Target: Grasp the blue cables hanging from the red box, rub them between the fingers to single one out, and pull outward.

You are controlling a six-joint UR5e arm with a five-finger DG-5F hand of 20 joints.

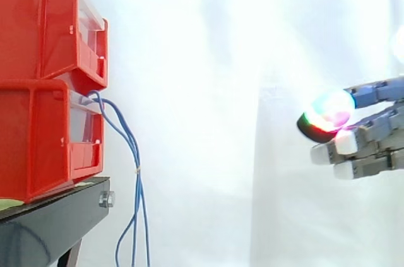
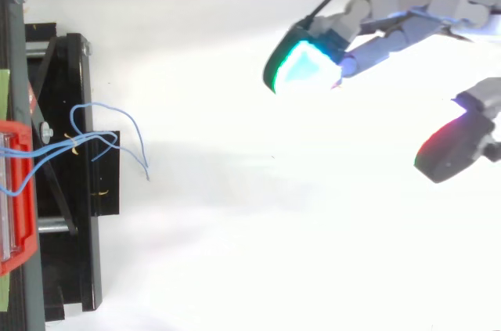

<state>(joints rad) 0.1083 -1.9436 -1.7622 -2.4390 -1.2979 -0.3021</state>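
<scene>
**Checker:** Where are the cables?

**Me:** Left side. On the side camera the blue cables (image 1: 129,147) leave the front of the lower red bin (image 1: 44,141) at its top lip, just under the upper red bin (image 1: 44,24). They arc over and hang past the edge of the black stand (image 1: 50,223). Their long axis is near vertical and they run off the bottom of the frame.

**Checker:** And from above?

**Me:** The top camera flattens the drop. The cables (image 2: 94,141) run left to right from the bin at the left edge and across the stand (image 2: 70,253), with one loop. The loose ends fan toward the right and lower right. I see several strands but can't count them.

**Checker:** Hand?

**Me:** The hand (image 1: 372,122) sits at the right middle of the side frame, level with the lower bin and well apart from the cables, pads pointing left. That camera stacks the fingers over each other, so I can't judge the spread there. The top camera shows it: the fingers (image 2: 391,26) are in the upper right, ending in a cyan-green pad (image 2: 307,65). The red-glowing thumb (image 2: 454,151) is below them with a wide gap between. The fingers are nearly straight, with nothing in them.
</scene>
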